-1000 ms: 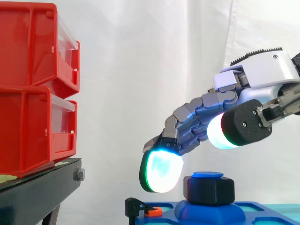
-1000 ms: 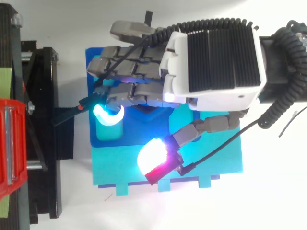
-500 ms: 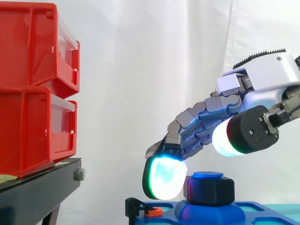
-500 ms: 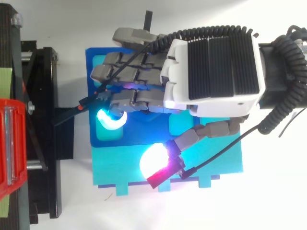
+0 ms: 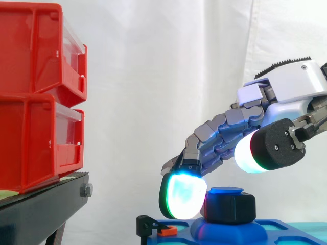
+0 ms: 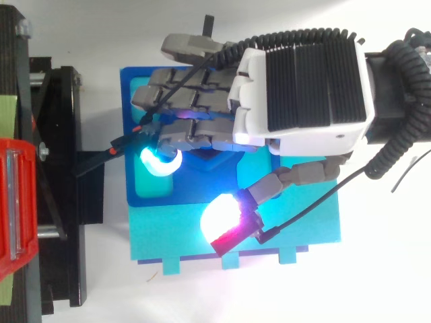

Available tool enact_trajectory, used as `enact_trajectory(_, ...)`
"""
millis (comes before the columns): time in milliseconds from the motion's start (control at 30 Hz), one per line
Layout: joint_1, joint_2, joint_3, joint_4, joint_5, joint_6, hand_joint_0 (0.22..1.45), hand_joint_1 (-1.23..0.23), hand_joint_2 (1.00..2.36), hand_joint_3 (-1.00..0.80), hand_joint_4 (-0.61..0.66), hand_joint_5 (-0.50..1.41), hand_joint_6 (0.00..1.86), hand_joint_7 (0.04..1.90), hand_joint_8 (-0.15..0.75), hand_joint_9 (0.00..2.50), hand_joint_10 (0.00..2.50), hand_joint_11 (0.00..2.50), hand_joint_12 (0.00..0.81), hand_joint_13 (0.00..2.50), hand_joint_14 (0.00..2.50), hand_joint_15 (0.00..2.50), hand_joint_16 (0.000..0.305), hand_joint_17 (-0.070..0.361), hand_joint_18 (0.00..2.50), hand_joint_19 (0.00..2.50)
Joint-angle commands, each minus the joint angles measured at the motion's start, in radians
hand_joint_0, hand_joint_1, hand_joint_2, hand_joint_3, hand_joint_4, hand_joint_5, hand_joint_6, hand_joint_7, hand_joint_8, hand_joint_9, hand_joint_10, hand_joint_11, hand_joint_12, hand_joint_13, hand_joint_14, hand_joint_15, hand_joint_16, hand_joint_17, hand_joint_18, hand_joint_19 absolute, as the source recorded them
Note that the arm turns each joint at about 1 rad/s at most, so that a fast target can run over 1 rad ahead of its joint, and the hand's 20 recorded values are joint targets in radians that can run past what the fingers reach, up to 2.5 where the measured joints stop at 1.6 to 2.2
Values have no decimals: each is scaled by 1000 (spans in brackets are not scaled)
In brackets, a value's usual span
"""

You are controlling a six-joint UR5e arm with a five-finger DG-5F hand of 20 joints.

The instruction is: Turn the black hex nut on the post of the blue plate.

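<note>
An upper red bin (image 5: 38, 51) stands stacked on a lower red bin (image 5: 36, 140), and both rest on a black stand (image 5: 43, 210) at the left, before a white curtain (image 5: 163, 76). A grey bolt head (image 5: 86, 190) sits in the end face of the stand. To the right of the stand, lower down, is a small black clamp (image 5: 146, 224) with an orange part (image 5: 167, 230). Seen from above, a turquoise board (image 6: 168, 239) lies near the stand.

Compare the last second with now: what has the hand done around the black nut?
The hand has come down and drawn its glowing fingertip close up to the side of the black hex nut; the thumb stays above it. Nut, blue plate and red bins have not moved.
</note>
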Motion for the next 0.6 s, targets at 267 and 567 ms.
enact_trajectory(267,-18,0,0,8,-32,-14,469,-343,1000,-500,201,-201,502,799,242,226,0,0,364,209,0,0,52,117,0,9)
enact_trajectory(567,-28,0,0,13,-46,-25,468,-345,1000,-500,201,-201,502,796,243,227,0,0,364,208,0,0,52,117,0,8)
